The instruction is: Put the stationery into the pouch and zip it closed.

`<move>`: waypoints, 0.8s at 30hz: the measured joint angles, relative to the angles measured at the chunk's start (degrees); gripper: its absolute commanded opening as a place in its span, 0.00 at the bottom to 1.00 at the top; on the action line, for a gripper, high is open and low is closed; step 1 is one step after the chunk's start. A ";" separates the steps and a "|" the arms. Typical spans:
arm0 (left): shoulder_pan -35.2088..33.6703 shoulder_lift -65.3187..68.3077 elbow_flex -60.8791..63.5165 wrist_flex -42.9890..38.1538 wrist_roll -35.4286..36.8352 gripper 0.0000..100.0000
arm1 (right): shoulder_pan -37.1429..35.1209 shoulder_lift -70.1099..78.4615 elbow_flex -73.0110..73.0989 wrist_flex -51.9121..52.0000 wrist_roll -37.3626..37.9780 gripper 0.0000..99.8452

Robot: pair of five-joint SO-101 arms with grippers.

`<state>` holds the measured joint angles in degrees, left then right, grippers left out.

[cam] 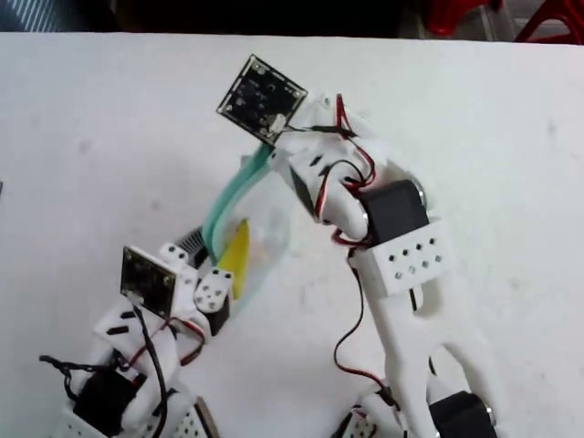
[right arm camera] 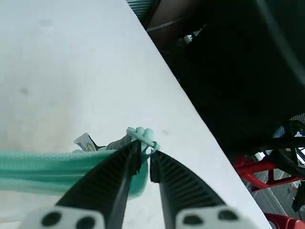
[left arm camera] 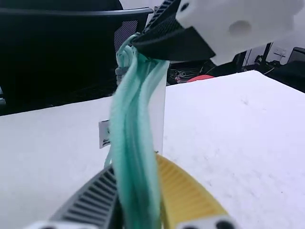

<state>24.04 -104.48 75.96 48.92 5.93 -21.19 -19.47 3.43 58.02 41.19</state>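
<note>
A clear pouch (cam: pixel 270 230) with a teal zipper edge (cam: pixel 226 199) is held up off the white table between both arms. My left gripper (cam: pixel 219 251), with one grey and one yellow finger, is shut on the near end of the zipper edge (left arm camera: pixel 136 143); in the left wrist view the left gripper (left arm camera: pixel 136 174) clamps the teal band. My right gripper (cam: pixel 274 162) is shut on the far end, its black fingers (left arm camera: pixel 167 40) showing there. In the right wrist view the right gripper (right arm camera: pixel 145 153) pinches the teal pull tab (right arm camera: pixel 141 134). I cannot make out what is inside the pouch.
The white table (cam: pixel 474 109) spreads wide on all sides of the arms. Its far edge (cam: pixel 137 35) runs along the back, with dark chairs and red frames (right arm camera: pixel 259 171) beyond it. A small white label (left arm camera: pixel 104 133) hangs from the pouch.
</note>
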 measured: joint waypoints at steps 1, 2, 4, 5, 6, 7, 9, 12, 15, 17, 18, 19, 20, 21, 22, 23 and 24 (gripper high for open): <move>0.00 0.09 0.00 0.00 0.00 0.02 | 0.44 -0.09 0.88 -1.41 0.00 0.02; 0.09 0.09 0.00 0.70 0.00 0.02 | 1.32 0.00 1.41 -3.34 0.18 0.02; 0.35 0.00 -0.09 0.88 -0.35 0.02 | 4.66 0.79 2.73 -5.89 0.35 0.02; 0.35 0.00 -0.09 0.88 -0.35 0.02 | 5.80 0.79 3.16 -6.59 0.35 0.02; 0.62 0.00 -0.18 0.88 -0.35 0.02 | 6.15 0.44 3.43 -7.03 0.35 0.02; 0.70 0.00 -0.18 0.88 -0.35 0.02 | 6.24 0.35 3.60 -7.38 0.35 0.02; 0.70 0.00 -0.18 0.88 -0.35 0.02 | 6.42 0.26 3.60 -7.74 0.35 0.02; 0.70 0.00 -0.18 0.88 -0.35 0.02 | 6.51 0.26 3.60 -7.74 0.35 0.02; 0.70 0.00 -0.18 0.88 -0.35 0.02 | 6.51 0.26 3.60 -7.74 0.35 0.02; 0.70 0.00 -0.18 0.88 -0.35 0.02 | 6.51 0.26 3.43 -7.12 0.35 0.02; 0.70 0.00 -0.18 0.88 -0.35 0.02 | 6.51 0.26 3.16 -6.68 0.35 0.02; 0.70 0.00 -0.18 0.88 -0.35 0.02 | 6.51 0.26 3.16 -6.42 0.35 0.02; 0.70 0.00 -0.18 0.88 -0.53 0.02 | 6.51 0.26 3.08 -6.33 0.35 0.02; 0.70 0.00 -0.18 0.88 -0.53 0.02 | 6.51 0.26 3.08 -6.33 0.35 0.02; 0.70 0.00 -0.18 0.88 -0.53 0.02 | 6.51 0.26 3.08 -6.33 0.44 0.02; 0.70 0.00 -0.18 0.88 -0.53 0.02 | 6.51 0.26 3.08 -6.33 0.53 0.02; 0.70 0.00 -0.18 0.88 -0.53 0.02 | 6.59 0.26 3.16 -6.59 0.53 0.02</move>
<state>24.75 -104.48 75.78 49.80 5.41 -14.59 -19.21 6.59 51.43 41.71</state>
